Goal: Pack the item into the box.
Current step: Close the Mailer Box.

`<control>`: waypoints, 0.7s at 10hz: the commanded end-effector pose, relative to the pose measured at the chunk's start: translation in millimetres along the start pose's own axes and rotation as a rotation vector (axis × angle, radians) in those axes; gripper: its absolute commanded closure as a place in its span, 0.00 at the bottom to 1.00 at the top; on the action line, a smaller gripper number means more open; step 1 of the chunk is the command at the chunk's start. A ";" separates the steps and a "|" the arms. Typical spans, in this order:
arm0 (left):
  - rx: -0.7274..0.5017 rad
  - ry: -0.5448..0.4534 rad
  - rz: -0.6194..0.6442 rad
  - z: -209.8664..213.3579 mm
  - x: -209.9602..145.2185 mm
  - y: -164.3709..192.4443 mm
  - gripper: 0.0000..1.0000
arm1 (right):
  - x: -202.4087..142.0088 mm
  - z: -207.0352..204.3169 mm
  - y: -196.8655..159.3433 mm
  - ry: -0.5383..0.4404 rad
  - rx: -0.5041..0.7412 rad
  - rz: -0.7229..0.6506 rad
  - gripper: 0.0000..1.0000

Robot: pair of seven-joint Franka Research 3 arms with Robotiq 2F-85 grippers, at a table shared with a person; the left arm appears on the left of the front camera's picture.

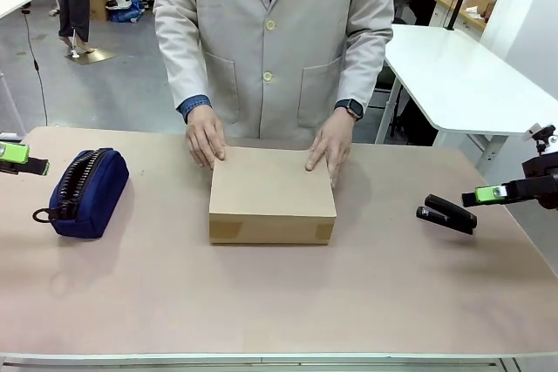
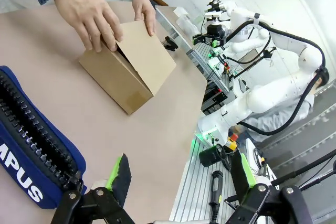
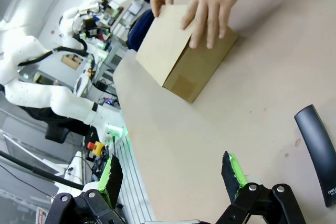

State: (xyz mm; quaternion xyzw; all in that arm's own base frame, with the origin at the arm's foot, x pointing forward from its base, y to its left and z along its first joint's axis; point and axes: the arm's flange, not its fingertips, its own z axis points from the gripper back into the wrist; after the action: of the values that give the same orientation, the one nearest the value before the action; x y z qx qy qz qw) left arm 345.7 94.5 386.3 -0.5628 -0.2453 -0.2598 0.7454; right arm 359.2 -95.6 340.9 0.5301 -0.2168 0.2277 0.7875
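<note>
The brown cardboard box (image 1: pixel 270 193) sits shut at the middle of the table, and a person in a beige coat rests both hands (image 1: pixel 206 135) on its far edge. The item is hidden or out of view. My left gripper (image 1: pixel 26 161) hovers at the table's left edge beside the pouch. In the left wrist view it (image 2: pixel 181 174) stands open and empty, with the box (image 2: pixel 131 64) well ahead. My right gripper (image 1: pixel 484 195) hangs at the right, just past the stapler. In its wrist view it (image 3: pixel 172 176) is open and empty, far from the box (image 3: pixel 184 51).
A navy zip pouch (image 1: pixel 87 191) lies at the left, close to my left gripper. A black stapler (image 1: pixel 446 213) lies at the right, close to my right gripper. The near half of the table (image 1: pixel 279 302) is bare. A white table (image 1: pixel 462 76) stands behind at the right.
</note>
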 end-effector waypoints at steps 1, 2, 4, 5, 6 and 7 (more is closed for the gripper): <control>0.005 -0.005 -0.015 -2.1 1.0 -2.0 0.00 | 0.7 0.1 0.9 0.012 0.000 0.006 0.00; 0.005 -0.005 -0.015 -2.1 1.0 -2.0 0.00 | 0.7 0.1 0.9 0.012 0.000 0.006 0.00; 0.005 -0.005 -0.015 -2.1 1.0 -2.0 0.00 | 0.7 0.1 0.9 0.012 0.000 0.006 0.00; 0.005 -0.005 -0.015 -2.1 1.0 -2.0 0.00 | 0.7 0.1 0.9 0.012 0.000 0.006 0.00; 0.005 -0.005 -0.015 -2.1 1.0 -2.0 0.00 | 0.7 0.1 0.9 0.012 0.000 0.006 0.00; 0.005 -0.005 -0.015 -2.1 1.0 -2.0 0.00 | 0.7 0.1 0.9 0.012 0.000 0.006 0.00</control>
State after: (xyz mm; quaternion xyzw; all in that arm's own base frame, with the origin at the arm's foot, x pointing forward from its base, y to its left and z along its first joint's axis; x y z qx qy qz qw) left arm 345.7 94.5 386.3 -0.5628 -0.2454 -0.2598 0.7454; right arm 359.2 -95.6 340.9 0.5301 -0.2168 0.2277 0.7875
